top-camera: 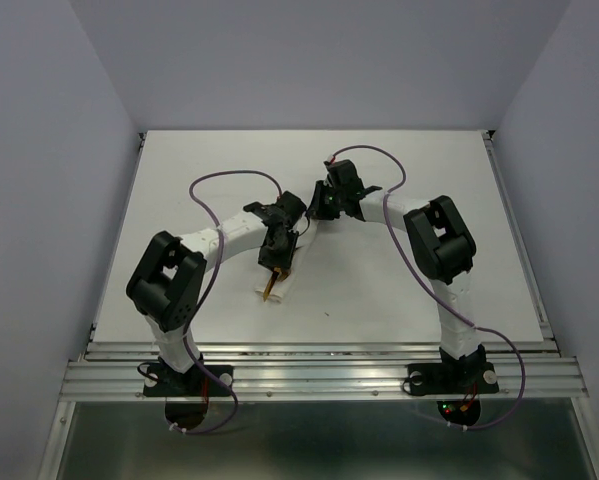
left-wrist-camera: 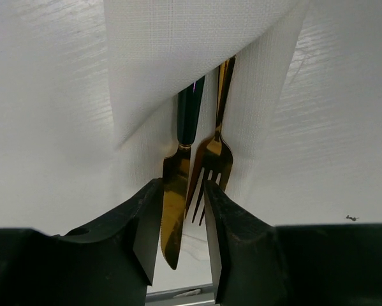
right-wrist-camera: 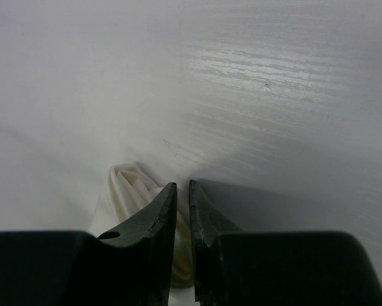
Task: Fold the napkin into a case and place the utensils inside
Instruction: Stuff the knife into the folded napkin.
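Over on the white table (top-camera: 429, 260), between the two arms, the napkin (top-camera: 283, 286) lies as a small white bundle. The utensils (top-camera: 269, 291) poke out of its near end, gold against the white. From above that's honestly about all you get. The left gripper (top-camera: 275, 262) points down at that near end, the right gripper (top-camera: 317, 212) sits a little farther back and to the right, and purple cables (top-camera: 229, 178) loop off both arms. It's white cloth on a white top, so the napkin's edges mostly vanish up there.

The left wrist camera is where the detail is. The utensils are a knife (left-wrist-camera: 176, 210) with a gold blade and dark green handle, and a gold fork (left-wrist-camera: 213, 156) right beside it. Both handles are tucked under a folded flap of napkin with a fine plain weave. The blade and tines lie in the gap between the left fingers (left-wrist-camera: 146, 223), jaws partway apart. I can't tell if they're pinching the metal or just straddling it.

The right wrist camera shows what neither other view does. The right gripper's jaws are drawn nearly together, clamped on a bunched fold of the cloth, with more folds bulging beside one finger (right-wrist-camera: 155, 236). There's a tiny dark speck (right-wrist-camera: 265, 88) on the tabletop beyond, too small to identify.
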Robot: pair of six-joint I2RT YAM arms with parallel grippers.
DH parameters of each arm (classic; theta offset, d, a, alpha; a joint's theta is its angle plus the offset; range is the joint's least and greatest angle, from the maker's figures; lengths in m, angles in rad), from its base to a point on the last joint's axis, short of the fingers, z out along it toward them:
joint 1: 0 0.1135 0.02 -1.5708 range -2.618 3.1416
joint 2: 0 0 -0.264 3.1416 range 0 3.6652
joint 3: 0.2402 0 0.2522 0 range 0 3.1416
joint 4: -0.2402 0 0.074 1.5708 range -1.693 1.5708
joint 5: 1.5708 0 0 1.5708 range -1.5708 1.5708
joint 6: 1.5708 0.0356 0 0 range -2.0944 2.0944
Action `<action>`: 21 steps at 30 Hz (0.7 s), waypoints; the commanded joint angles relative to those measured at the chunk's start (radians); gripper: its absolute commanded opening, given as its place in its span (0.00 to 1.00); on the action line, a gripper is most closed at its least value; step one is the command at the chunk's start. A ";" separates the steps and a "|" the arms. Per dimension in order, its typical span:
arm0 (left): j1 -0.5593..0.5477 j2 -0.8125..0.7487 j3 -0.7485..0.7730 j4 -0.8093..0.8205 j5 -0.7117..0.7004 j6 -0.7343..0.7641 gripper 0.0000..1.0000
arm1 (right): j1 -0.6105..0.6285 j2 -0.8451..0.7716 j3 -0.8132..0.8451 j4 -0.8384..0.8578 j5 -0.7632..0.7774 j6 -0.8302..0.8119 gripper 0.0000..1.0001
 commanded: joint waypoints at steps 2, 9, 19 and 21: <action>-0.006 0.004 0.028 -0.005 -0.037 -0.011 0.44 | 0.007 -0.031 -0.020 -0.002 -0.003 -0.010 0.19; -0.006 0.011 0.024 0.005 -0.040 -0.009 0.44 | 0.007 -0.027 -0.020 -0.002 -0.005 -0.010 0.19; -0.008 0.030 0.016 0.018 -0.051 -0.009 0.43 | 0.007 -0.022 -0.018 -0.002 -0.008 -0.010 0.19; -0.008 0.036 0.012 0.019 -0.049 -0.006 0.43 | 0.007 -0.022 -0.018 -0.002 -0.008 -0.010 0.19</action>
